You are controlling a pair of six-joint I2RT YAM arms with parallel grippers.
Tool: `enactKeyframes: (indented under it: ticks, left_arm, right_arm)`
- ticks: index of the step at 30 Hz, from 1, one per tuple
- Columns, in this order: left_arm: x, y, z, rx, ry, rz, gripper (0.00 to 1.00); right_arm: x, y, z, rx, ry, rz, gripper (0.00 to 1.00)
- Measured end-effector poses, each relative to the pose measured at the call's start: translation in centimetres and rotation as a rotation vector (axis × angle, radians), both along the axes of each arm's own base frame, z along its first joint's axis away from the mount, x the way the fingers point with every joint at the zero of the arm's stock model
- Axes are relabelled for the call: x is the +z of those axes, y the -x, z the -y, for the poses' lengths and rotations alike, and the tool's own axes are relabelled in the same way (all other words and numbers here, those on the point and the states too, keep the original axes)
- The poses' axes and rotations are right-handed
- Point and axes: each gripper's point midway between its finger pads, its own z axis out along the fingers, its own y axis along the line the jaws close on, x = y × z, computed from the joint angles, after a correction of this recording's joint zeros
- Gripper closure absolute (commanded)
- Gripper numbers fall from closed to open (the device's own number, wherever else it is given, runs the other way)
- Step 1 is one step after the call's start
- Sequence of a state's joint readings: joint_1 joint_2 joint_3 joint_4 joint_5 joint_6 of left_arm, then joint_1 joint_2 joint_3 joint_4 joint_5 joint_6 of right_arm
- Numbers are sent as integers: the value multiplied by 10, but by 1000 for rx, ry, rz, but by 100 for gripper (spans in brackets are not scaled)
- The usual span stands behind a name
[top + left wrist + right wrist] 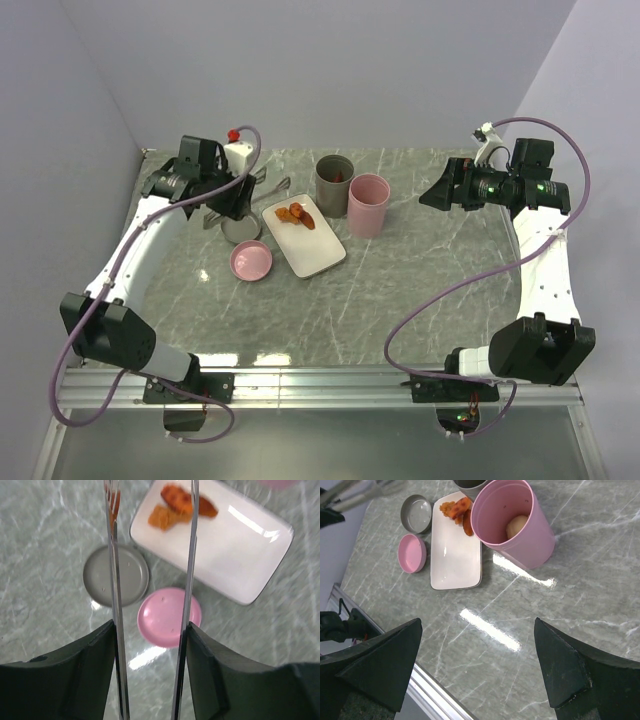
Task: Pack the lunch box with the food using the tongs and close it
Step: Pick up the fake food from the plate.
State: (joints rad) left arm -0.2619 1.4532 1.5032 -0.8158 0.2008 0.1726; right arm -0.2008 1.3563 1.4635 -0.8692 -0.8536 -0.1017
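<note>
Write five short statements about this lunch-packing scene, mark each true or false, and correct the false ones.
1. The left gripper holds the slim silver metal tongs. True.
2. The round grey lid sits on the dark grey cylindrical canister. False: the lid lies flat on the marbled table and the canister stands open.
3. Orange-brown fried pieces lie on the flat white rectangular tray. True.
4. The right gripper grips the pink cylindrical canister. False: it is open and holds nothing.
5. The pink cylindrical canister is empty. False: a pale round item sits inside.
</note>
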Motion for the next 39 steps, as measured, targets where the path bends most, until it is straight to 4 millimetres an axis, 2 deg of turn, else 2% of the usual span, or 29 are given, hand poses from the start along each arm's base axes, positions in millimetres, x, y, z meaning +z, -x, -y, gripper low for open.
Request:
enactKeyframes:
  ticks: [5, 8, 13, 21, 31, 39]
  left_arm:
    - [-37, 17, -9, -87, -68, -77, 41]
    - [-50, 25, -10, -137, -99, -106, 42]
    - [-58, 24, -6, -192, -146, -108, 42]
    - [-64, 17, 17, -282, -292, -36, 45]
    - [-69, -10, 21, -331, -439, 69, 48]
    - [-85, -9, 35, -397, -497, 67, 48]
  right_arm:
    - [0, 0, 0, 0, 0, 0, 0]
    - [0, 0, 0, -1, 1, 0, 0]
    - [0, 0, 0, -1, 1, 0, 0]
    - [0, 0, 0, -2, 2, 0, 0]
    - [0, 0, 0, -2, 2, 0, 0]
    - [0, 0, 1, -2, 2, -1, 0]
